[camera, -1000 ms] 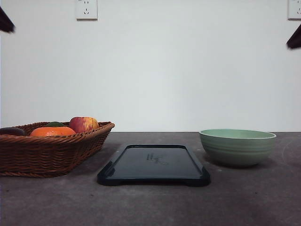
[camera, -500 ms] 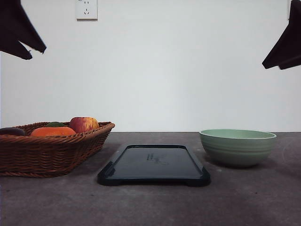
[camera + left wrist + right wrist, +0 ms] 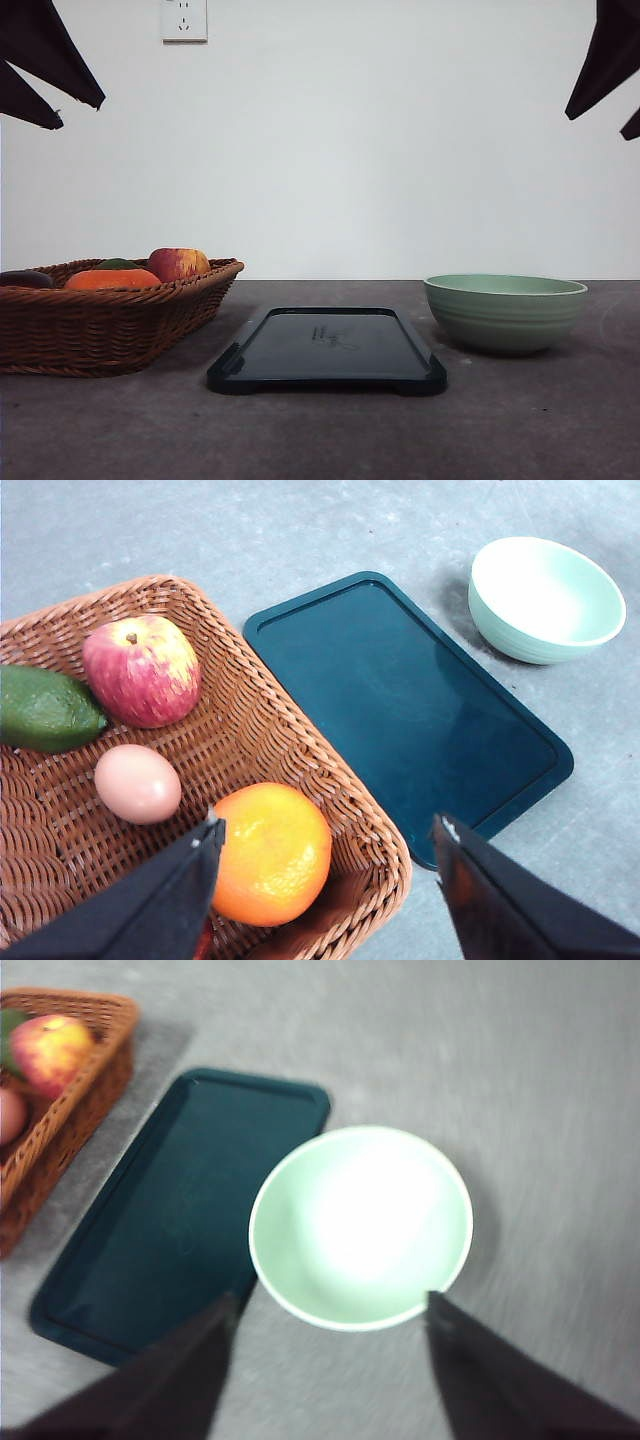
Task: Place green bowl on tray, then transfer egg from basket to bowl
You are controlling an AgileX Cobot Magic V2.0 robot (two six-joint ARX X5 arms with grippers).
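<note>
Green bowl (image 3: 505,311) is seen upright, mouth up, empty, on the desk (image 3: 320,430) just beside the tray's right edge, apart from it. The tray (image 3: 328,350) lies flat and bare at the desk's middle, its long axis running from the front edge toward the back. The basket (image 3: 110,320) sits at the left edge, holding an egg (image 3: 138,783), apple (image 3: 142,670), orange (image 3: 272,853) and avocado (image 3: 45,709). The left gripper (image 3: 325,880) is held above the basket, fingers spread. The right gripper (image 3: 330,1360) is held above the bowl, fingers spread.
</note>
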